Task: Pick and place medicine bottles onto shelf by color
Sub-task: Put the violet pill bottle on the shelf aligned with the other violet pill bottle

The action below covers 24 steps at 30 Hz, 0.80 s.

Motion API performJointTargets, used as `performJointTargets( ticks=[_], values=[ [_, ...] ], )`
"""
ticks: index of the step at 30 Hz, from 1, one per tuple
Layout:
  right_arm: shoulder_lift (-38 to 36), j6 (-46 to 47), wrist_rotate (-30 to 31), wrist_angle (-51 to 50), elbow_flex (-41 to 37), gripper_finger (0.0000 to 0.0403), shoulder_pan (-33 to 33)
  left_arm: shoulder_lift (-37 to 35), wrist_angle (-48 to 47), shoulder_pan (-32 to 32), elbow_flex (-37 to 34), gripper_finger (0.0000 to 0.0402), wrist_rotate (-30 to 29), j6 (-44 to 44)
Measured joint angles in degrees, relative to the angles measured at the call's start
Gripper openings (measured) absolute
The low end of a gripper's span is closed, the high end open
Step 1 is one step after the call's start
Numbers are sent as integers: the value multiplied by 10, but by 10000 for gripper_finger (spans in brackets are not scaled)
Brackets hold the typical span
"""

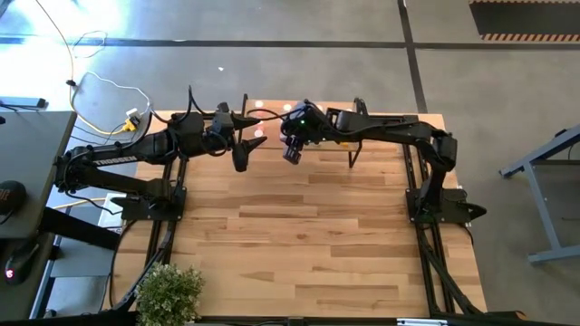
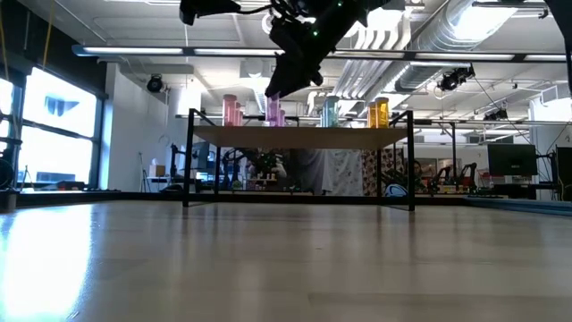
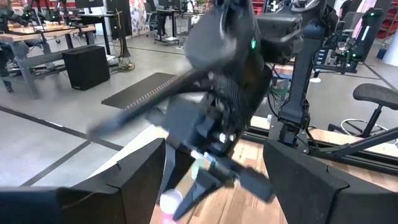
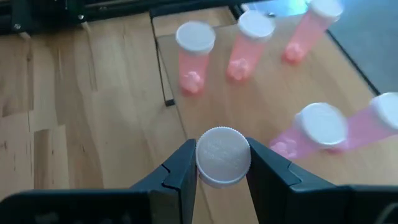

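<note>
The shelf stands at the table's far edge on thin black legs. Pink bottles, a teal one and an orange one stand upright on it. The right wrist view shows several pink bottles on the board. My right gripper is over the shelf's left half, shut on a white-capped bottle whose body is hidden under its cap. My left gripper hovers open just left of it, holding nothing; in its wrist view the open fingers frame the right gripper. My right gripper pinches the bottle's white cap between its two fingers, one on each side of the rim. The fingers come from above, slanting down about halfway between upright and level. The bottle stays upright below them, over the shelf board. Whether its base rests on the board does not show.
A pink bottle stands close beside the held one, others farther along the board. A bare stretch of shelf board lies around the held bottle. A small plant sits at the table's near left corner. The wide plank tabletop spreads toward the near edge.
</note>
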Motion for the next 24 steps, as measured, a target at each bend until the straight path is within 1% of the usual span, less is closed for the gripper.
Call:
performJointTargets(
  ticks=[9, 24],
  values=[
    [14, -5, -3, -2, 0, 104, -3, 0, 0, 0, 0, 260, 0, 0],
    [13, -8, 1, -2, 0, 104, -8, 0, 0, 0, 0, 260, -1, 0]
  ],
)
